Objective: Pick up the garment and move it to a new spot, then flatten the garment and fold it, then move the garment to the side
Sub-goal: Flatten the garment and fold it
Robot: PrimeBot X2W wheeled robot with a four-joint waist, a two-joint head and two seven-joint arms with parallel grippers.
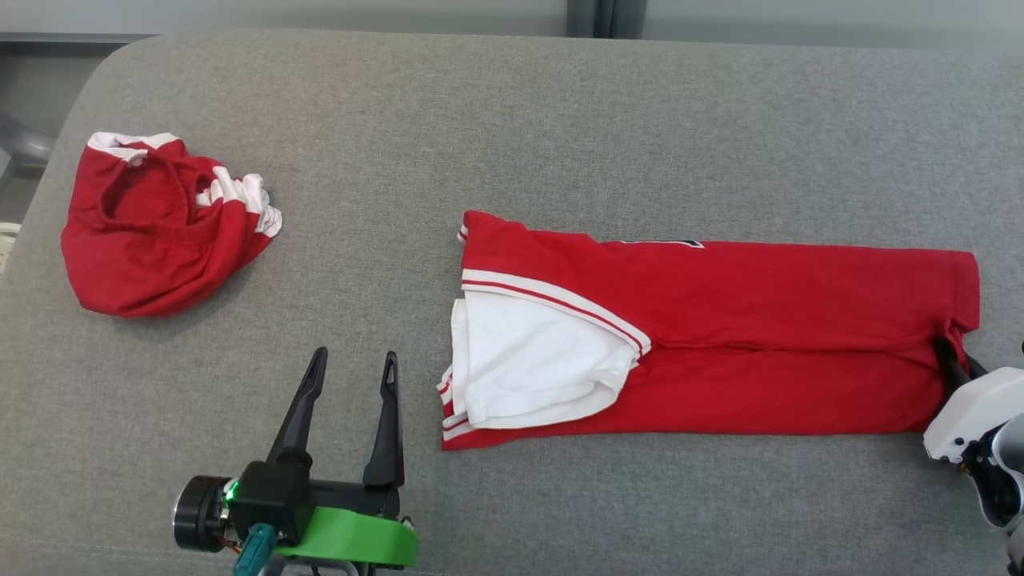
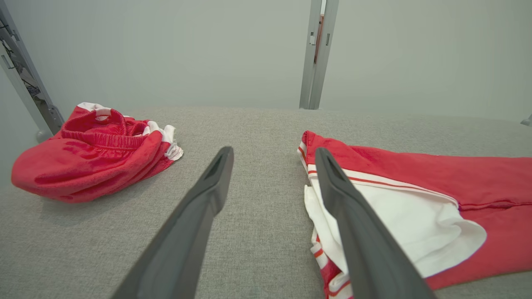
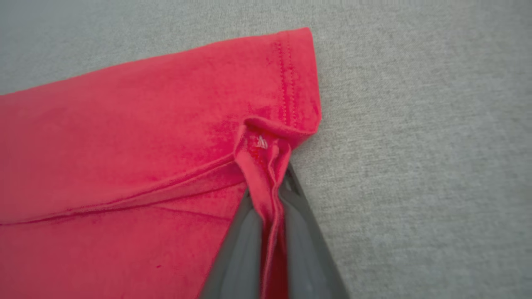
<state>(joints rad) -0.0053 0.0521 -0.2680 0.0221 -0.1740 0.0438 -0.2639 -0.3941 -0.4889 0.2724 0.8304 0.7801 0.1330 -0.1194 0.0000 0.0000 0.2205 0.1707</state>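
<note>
R claw [image 1: 952, 356] is pinching the garment [image 1: 720, 320] at its right-end hem, fingers pressed together on a bunched tuck of red cloth [image 3: 266, 166]. L claw [image 1: 354, 356] is hovering spread wide, holding nothing, just beside the garment's striped left end, toward the bench's [image 1: 512, 120] near edge.

Garment is lying as a long folded strip across the right half of the bench, nearer the near edge than the far one, white panel [image 1: 536, 360] showing at its left end. A 2nd red piece [image 1: 152, 232] is sitting crumpled near the far-left corner, well apart.

Risks, as I'm judging them:
- Grip is looking thin, just a hem ridge, so prob. slipping out if pulled hard or fast.
- Can't tell how many layers are being held; if only the top one, lifting is likely peeling the fold open.
- L end is lying free w/ nothing holding it, so a one-sided pull may be dragging the strip askew and wrinkling it, or spilling the white panel out.
- Grey cloth surface prob. adding drag.
</note>
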